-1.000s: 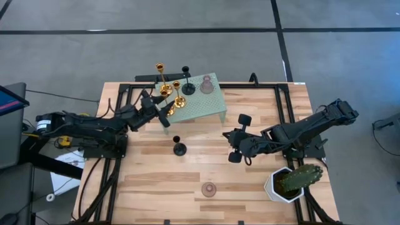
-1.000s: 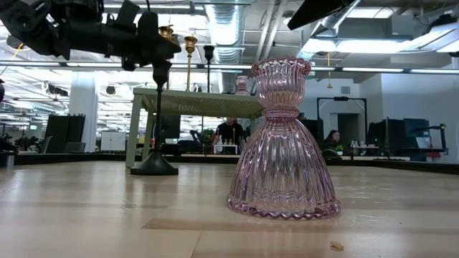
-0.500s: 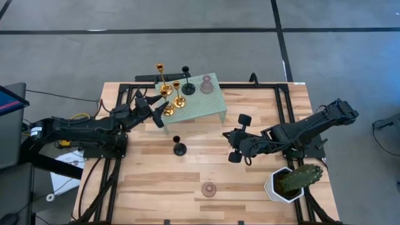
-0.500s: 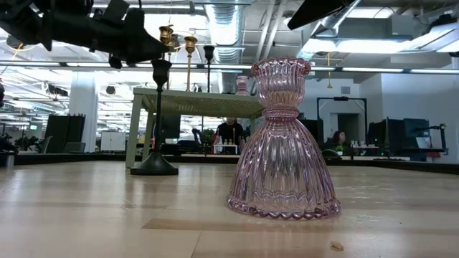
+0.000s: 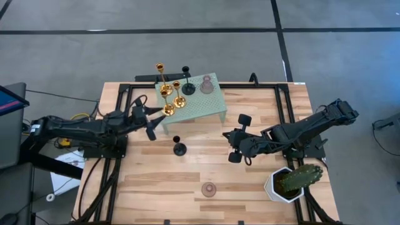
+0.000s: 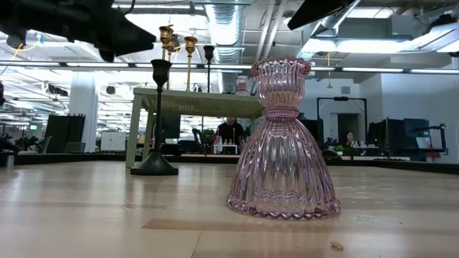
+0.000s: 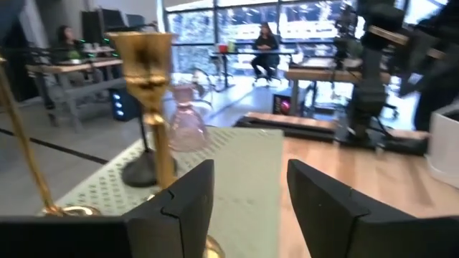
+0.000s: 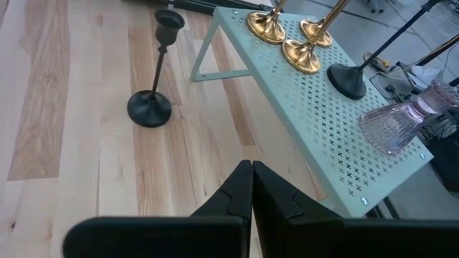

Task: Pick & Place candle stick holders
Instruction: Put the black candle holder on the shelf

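A pale green perforated shelf (image 5: 203, 106) stands at the table's far side. On it stand three gold holders (image 5: 167, 100), a black holder (image 5: 186, 81) and a pink glass holder (image 5: 206, 84). Another black holder (image 5: 179, 147) and another pink glass holder (image 5: 209, 189) stand on their bases on the wood. My left gripper (image 5: 152, 122) is open and empty just left of the shelf. In the left wrist view (image 7: 251, 208) it faces a gold holder (image 7: 152, 107). My right gripper (image 5: 230, 139) is shut and empty at the table's middle right. It also shows in the right wrist view (image 8: 251, 186).
A green cactus in a white pot (image 5: 292, 180) stands at the near right corner. The pink glass holder (image 6: 283, 143) fills the low view's middle, with the black holder (image 6: 155, 122) behind it. Bare wood lies at the near left of the table.
My left gripper has moved a little toward the table's near side. The gold holder it was next to stays standing on the shelf. My right arm has kept still.
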Controlling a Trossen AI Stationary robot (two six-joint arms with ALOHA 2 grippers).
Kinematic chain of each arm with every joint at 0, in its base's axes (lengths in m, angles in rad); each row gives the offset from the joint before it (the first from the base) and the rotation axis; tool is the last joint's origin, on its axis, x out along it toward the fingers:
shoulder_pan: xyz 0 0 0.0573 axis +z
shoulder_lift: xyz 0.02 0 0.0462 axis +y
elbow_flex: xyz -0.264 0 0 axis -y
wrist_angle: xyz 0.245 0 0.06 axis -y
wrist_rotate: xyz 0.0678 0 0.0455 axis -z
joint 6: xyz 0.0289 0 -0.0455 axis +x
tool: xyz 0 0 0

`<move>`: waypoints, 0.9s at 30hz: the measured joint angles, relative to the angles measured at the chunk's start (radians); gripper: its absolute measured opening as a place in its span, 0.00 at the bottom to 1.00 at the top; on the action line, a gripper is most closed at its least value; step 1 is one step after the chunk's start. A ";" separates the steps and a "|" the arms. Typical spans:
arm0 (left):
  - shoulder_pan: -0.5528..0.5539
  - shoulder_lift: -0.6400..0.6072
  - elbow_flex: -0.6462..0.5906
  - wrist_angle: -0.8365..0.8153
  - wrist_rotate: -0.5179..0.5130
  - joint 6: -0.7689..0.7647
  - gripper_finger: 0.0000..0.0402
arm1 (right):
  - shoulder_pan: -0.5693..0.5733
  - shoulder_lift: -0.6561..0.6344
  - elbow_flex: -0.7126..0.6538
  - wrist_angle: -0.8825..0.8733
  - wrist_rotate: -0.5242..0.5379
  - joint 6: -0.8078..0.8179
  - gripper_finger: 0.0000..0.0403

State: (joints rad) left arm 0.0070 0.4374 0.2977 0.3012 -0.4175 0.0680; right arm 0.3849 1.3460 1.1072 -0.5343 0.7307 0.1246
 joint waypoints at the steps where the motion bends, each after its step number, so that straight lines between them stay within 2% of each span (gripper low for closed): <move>1: -0.019 -0.011 0.000 -0.021 0.000 -0.003 0.43 | 0.001 0.000 0.000 0.000 0.000 0.000 0.00; 9: -0.220 -0.036 0.000 -0.142 0.009 -0.032 0.33 | 0.001 0.000 0.000 0.000 0.000 0.000 0.00; 13: -0.342 -0.015 0.000 -0.219 0.039 -0.046 0.30 | 0.001 0.000 0.000 0.001 0.000 0.000 0.00; 17: -0.448 0.044 0.000 -0.226 0.040 -0.055 0.27 | 0.001 0.000 0.000 0.009 0.000 0.000 0.00; 23: -0.548 0.183 0.000 -0.226 -0.111 -0.055 0.21 | 0.001 0.000 0.000 0.043 -0.001 0.000 0.00; 27: -0.557 0.278 0.000 -0.194 -0.136 -0.076 0.19 | 0.001 0.000 0.000 0.056 -0.002 0.000 0.00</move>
State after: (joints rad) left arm -0.5502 0.7152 0.2977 0.1076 -0.5532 -0.0080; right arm 0.3857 1.3460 1.1072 -0.4782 0.7290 0.1242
